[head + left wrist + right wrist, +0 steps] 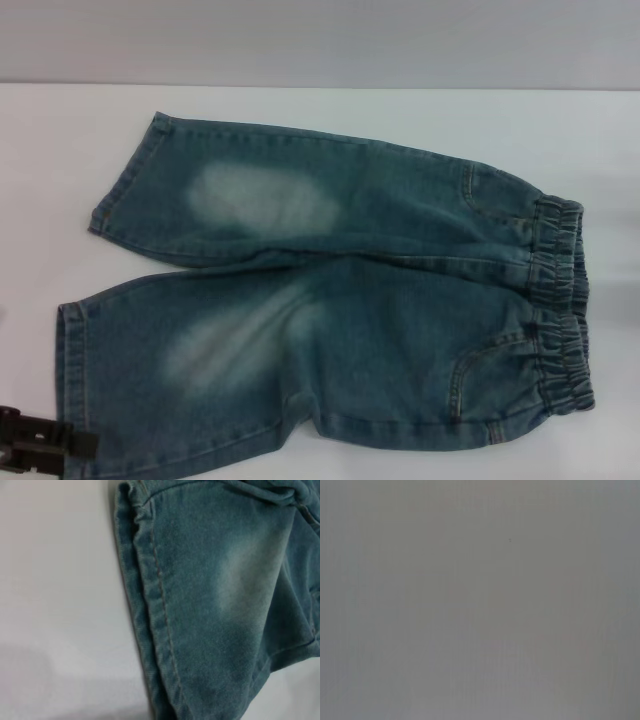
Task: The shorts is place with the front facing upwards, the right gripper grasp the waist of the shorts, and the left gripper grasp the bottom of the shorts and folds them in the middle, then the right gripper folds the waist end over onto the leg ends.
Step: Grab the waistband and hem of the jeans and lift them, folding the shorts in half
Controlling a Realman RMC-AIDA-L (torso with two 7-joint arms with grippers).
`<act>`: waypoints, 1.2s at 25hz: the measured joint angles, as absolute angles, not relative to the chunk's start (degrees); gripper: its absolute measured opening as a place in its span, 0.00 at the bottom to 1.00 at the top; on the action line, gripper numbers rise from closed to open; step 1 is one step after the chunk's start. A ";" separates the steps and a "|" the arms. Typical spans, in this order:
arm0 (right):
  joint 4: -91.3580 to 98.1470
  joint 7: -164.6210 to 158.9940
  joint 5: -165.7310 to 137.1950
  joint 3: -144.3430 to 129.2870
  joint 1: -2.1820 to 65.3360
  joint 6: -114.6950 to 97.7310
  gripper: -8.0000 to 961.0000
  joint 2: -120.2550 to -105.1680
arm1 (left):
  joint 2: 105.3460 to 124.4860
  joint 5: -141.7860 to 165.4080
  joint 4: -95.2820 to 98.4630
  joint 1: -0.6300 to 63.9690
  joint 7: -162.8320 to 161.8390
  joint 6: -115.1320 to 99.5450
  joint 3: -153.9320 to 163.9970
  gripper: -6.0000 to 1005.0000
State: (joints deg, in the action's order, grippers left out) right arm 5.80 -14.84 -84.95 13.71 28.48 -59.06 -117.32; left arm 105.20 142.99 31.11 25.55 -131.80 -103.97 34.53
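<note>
Denim shorts (340,300) lie flat on the white table (50,150), waist (560,300) rightward. Left pincer (40,440) waits beside the near leg hem (155,615), fingers' state indiscernible; it should seize both hems squarely. Right pincer unseen.

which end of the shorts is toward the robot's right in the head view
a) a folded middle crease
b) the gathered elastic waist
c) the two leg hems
b: the ruched waist of the shorts lies at the right edge of the shorts, while the flat hemmed leg ends point left, near the left tool.
</note>
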 joint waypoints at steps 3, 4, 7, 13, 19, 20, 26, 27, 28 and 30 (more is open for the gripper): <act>5.80 -14.85 -84.98 13.71 28.48 -59.06 0.63 -117.31 | 105.12 142.99 31.10 25.55 -131.91 -104.07 34.89 0.82; 5.80 -14.89 -84.99 13.71 28.48 -59.06 0.63 -117.26 | 105.11 142.99 31.05 25.54 -131.98 -104.13 35.24 0.82; 5.80 -14.89 -85.00 13.71 28.48 -59.05 0.63 -117.24 | 105.11 142.99 30.69 25.48 -132.02 -104.17 35.79 0.82; 5.80 -14.87 -85.00 13.71 28.47 -59.05 0.63 -117.24 | 105.46 142.98 30.40 25.49 -131.73 -104.55 35.85 0.82; 5.80 -14.73 -84.99 13.71 28.47 -58.97 0.63 -117.24 | 106.10 142.60 30.41 25.92 -131.02 -105.05 35.46 0.82; 5.80 -14.72 -85.00 13.71 28.47 -58.95 0.63 -117.24 | 106.19 142.55 30.41 26.02 -130.90 -105.17 35.31 0.82; 5.80 -14.67 -85.00 13.72 28.47 -58.72 0.63 -117.24 | 106.63 142.36 30.41 26.71 -130.26 -105.64 34.36 0.82; 5.80 -14.66 -84.99 13.72 28.47 -58.65 0.63 -117.24 | 106.66 142.36 30.41 26.83 -130.22 -105.64 34.25 0.82; 5.80 -14.65 -84.99 13.71 28.47 -58.49 0.63 -117.24 | 106.74 142.36 30.41 27.04 -130.17 -105.51 34.06 0.82; 5.80 -14.65 -84.99 13.71 28.47 -58.28 0.63 -117.24 | 106.95 142.36 30.41 27.55 -130.07 -104.66 33.82 0.82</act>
State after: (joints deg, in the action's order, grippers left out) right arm 5.80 -14.65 -84.99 13.71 28.47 -58.28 -117.24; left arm 106.95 142.36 30.41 27.55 -130.07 -104.66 33.81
